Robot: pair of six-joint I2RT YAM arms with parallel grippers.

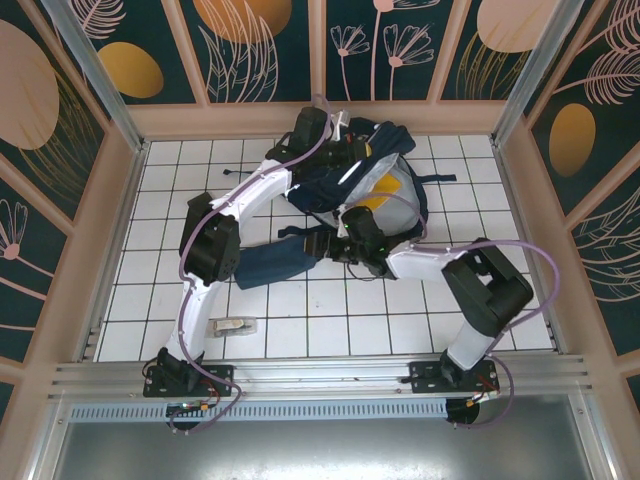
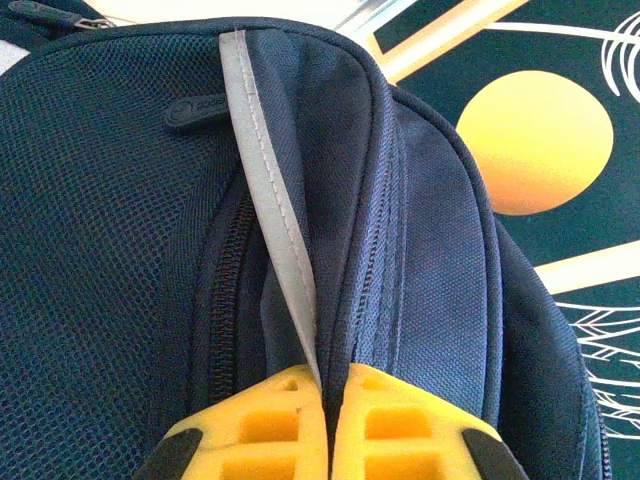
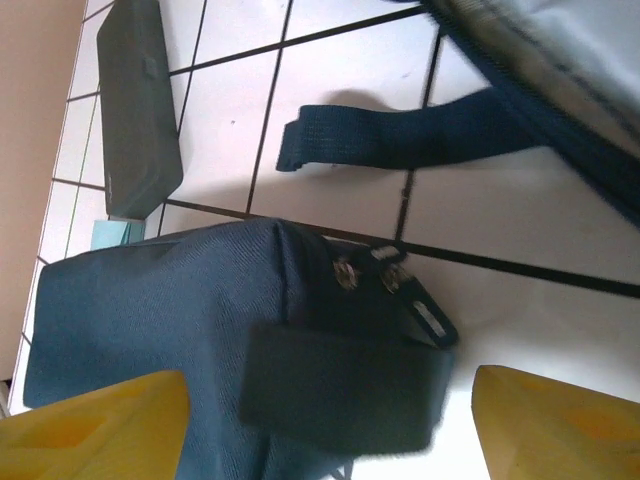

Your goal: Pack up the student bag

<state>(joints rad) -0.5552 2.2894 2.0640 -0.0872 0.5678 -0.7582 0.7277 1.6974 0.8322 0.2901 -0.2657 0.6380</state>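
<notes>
Straddling the end of the navy pouch [image 1: 265, 265], left of centre, the right gripper [image 3: 330, 400] is hanging spread, grasping nothing. Step: likely pouch pickup; next is calling for clenching, then lifting clear of the loose strap [image 3: 400, 140]. Upper centre, the left gripper [image 2: 325, 385] is pinching the grey-striped edge of the student bag [image 1: 385, 175]; bare tiles [image 1: 145, 295] are lying lower left.

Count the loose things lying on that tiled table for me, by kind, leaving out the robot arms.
Navy backpack: 1
Navy zip pouch: 1
Dark flat case: 1
Small pale packet: 1
Pale blue item, mostly hidden: 1
Total: 5
</notes>
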